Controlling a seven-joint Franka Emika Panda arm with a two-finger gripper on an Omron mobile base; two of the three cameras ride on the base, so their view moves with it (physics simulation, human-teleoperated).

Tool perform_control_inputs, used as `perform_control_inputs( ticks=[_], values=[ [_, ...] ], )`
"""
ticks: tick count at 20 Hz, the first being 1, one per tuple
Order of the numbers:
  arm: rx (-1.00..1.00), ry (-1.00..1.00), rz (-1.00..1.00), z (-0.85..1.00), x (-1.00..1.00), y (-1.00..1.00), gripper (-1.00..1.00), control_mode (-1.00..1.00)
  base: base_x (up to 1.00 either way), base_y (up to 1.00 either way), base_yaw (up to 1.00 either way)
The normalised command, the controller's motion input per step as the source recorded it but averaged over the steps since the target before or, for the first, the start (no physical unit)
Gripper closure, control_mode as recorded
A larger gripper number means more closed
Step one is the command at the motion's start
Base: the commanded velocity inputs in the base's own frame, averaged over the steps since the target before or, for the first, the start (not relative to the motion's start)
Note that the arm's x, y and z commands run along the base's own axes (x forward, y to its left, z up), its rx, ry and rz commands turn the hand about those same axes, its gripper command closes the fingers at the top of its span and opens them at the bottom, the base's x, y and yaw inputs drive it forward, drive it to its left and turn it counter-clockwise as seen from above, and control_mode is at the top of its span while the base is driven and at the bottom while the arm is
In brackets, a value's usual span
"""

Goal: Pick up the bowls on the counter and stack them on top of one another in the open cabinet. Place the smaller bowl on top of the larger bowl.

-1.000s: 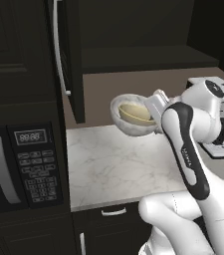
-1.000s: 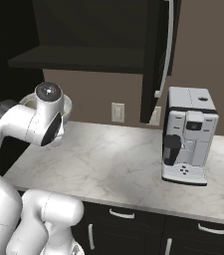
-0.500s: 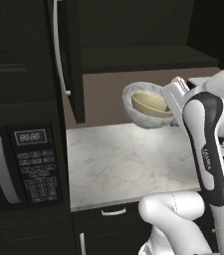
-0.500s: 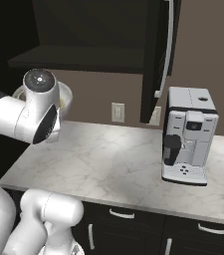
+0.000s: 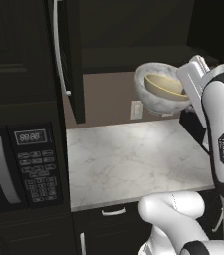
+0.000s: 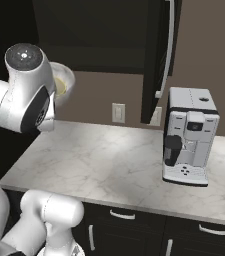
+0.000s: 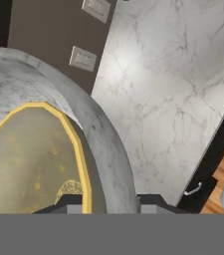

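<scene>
The larger bowl (image 5: pixel 153 99), whitish-grey and speckled, hangs tilted in the air over the counter (image 5: pixel 133 154), at about the height of the open cabinet's shelf (image 5: pixel 128 52). Nested inside it is the smaller bowl (image 5: pixel 166 85), yellow-tan. My gripper (image 5: pixel 187 92) is shut on the larger bowl's right rim. The hand view shows the grey wall of the larger bowl (image 7: pixel 106 139) running between my fingertips (image 7: pixel 72 201), with the smaller bowl (image 7: pixel 29 159) inside and the counter (image 7: pixel 173 89) far below. From the right base view the larger bowl (image 6: pixel 66 80) peeks out behind my arm.
The cabinet door (image 5: pixel 69 60) with its silver bar handle stands open left of the bowls. A black microwave (image 5: pixel 19 169) sits at the counter's left end. A white coffee machine (image 6: pixel 189 135) stands to the right. A wall outlet (image 5: pixel 137 109) is below the shelf.
My arm has lifted both nested bowls upward and to the right in the left base view, from just above the counter to about shelf height.
</scene>
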Motion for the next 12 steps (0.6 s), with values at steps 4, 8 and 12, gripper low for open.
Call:
perform_control_inputs(
  ticks=[4, 8, 12],
  values=[
    [-0.02, -0.03, -0.08, 0.48, 0.0, -0.21, 1.0, -1.0, 0.0, 0.0, 0.0],
    [-0.01, -0.01, -0.05, 0.12, 0.09, -0.14, 1.0, -1.0, 0.0, 0.0, 0.0],
    [0.0, -0.03, 0.0, -0.01, 0.03, -0.07, 1.0, -1.0, 0.0, 0.0, 0.0]
  ],
)
